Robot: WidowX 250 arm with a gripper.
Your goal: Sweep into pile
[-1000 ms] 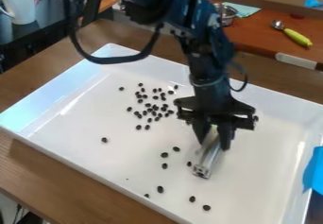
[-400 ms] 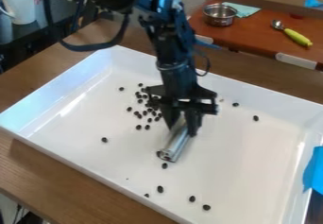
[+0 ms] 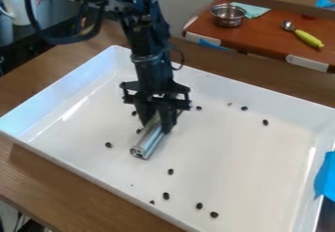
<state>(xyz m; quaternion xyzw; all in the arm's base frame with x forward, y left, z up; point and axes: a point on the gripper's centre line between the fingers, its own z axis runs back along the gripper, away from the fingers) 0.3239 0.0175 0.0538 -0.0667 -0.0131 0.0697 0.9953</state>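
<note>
The black gripper [image 3: 158, 123] hangs low over the left-centre of the white tray [image 3: 262, 152], shut on a silver metal cylinder [image 3: 149, 141] that slants down to the left, its lower end at or near the tray floor. Small dark beans lie scattered: one [image 3: 108, 145] left of the cylinder, several toward the front, such as a bean [image 3: 166, 196], and a few at the back right, such as a bean [image 3: 265, 122]. A bean [image 3: 138, 130] shows right beside the gripper. The arm and gripper hide the area behind them, where most of the beans lay.
The tray's raised walls surround the work, with blue tape [image 3: 325, 177] at its right edge. Behind it, an orange-brown board [image 3: 262, 35] holds a metal pot [image 3: 228, 14] and a spoon with a yellow-green handle [image 3: 307, 38]. A white mug [image 3: 14, 3] stands at upper left.
Gripper and cylinder have moved left across the tray, over the bean cluster. Some beans near the cylinder's path are now hidden or shifted, while back-right beans have come into view.
</note>
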